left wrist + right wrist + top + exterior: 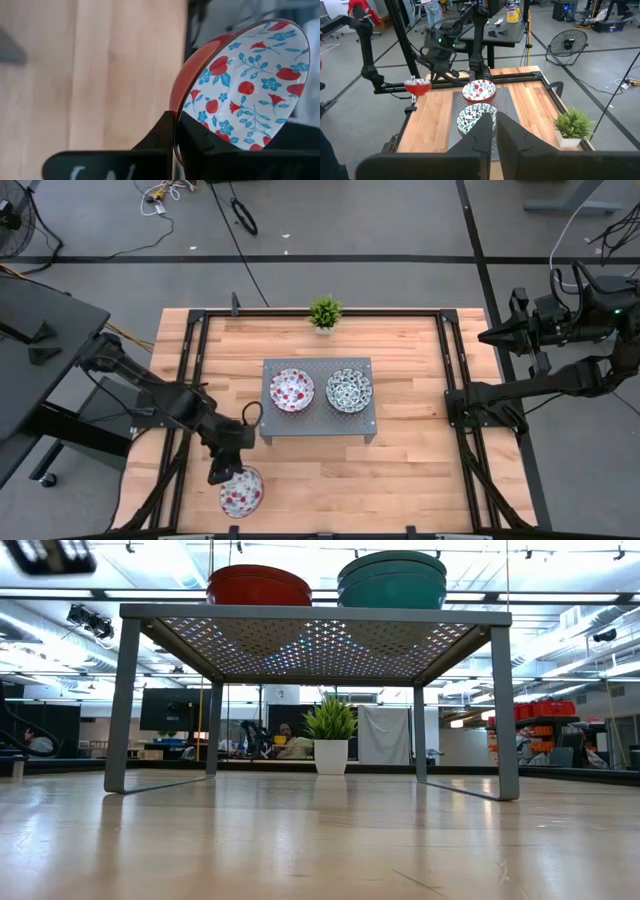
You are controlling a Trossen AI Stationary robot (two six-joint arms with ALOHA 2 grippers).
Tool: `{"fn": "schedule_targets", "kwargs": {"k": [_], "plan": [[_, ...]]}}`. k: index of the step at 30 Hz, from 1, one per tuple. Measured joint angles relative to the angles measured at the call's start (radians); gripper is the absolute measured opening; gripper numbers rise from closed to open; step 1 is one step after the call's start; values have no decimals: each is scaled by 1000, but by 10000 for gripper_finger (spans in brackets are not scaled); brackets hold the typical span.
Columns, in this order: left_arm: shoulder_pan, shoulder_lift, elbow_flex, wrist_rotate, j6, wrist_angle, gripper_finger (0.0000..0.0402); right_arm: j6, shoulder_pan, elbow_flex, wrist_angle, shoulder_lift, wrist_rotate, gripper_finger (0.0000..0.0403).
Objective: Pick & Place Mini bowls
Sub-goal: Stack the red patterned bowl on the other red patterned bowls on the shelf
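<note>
Red-flowered mini bowl [245,85] pinched at its rim by left gripper [222,472] fingers [160,132], near the worktop [410,470] front edge. Another red bowl and a stack of blue-green bowls [291,389] [349,389] side by side on grey perforated stand [318,426]. Right gripper [487,336] beyond worktop's right side, fingers pressed nearly together, empty.

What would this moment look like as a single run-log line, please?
left gripper: shut on red-spotted bowl, near table's front-left corner | right gripper: shut, empty, parked off right edge | grey rack: red bowl, stack of blue-green bowls

Rack [318,432] mid-table [420,470]; a red bowl and a stack of blue-green bowls on it, side by side [291,390] [349,390]. Plant [324,313] behind, at far edge. Another bowl [241,491] near front-left edge, in left gripper [222,472].
</note>
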Motion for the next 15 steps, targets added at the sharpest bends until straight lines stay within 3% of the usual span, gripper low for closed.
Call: {"fn": "schedule_targets", "kwargs": {"k": [7,15], "plan": [[30,-4,127,-35,-46,5,14,0,0,0,0,0,0,29],[128,-4,253,30,-102,6,14,0,0,0,0,0,0,29]]}}
